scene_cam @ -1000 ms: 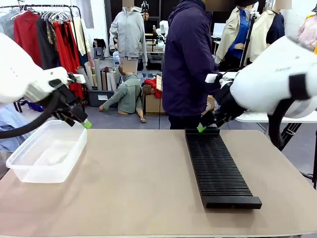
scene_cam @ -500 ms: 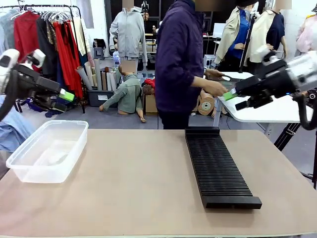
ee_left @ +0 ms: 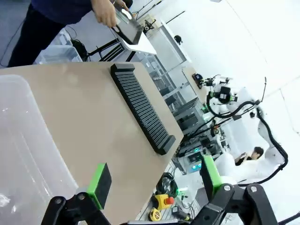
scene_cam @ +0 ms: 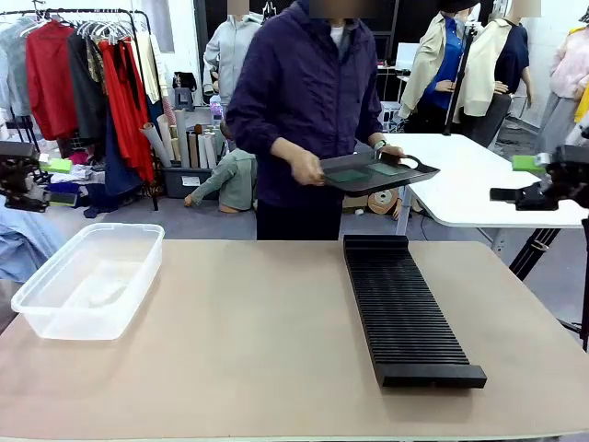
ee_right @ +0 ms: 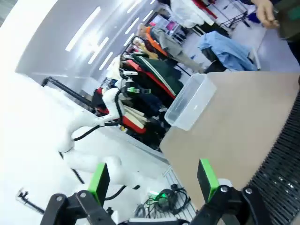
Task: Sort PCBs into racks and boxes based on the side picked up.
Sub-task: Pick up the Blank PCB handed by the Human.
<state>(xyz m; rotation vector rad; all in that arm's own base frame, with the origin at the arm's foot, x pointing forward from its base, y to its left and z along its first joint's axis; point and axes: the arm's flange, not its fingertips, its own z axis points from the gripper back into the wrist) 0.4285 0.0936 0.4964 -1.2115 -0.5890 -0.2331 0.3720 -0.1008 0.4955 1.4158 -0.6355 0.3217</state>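
Tan tabletop: long black slotted rack at 3 o'clock, clear plastic tub at 9. At 12, a person's black tray carries green PCBs. Clothes rail at 10. Left gripper and right gripper: jaws spread, empty.

The left end effector is cut off by the front view's left edge, and the right end effector by its right edge. The two PCBs on the tray, well ahead of both, are too small to tell which face is up. Below the left end effector's fingers, the box runs off the left wrist view's left and bottom edges. Beside the right end effector, the rack is blurred and cut off by the right wrist view's right edge.
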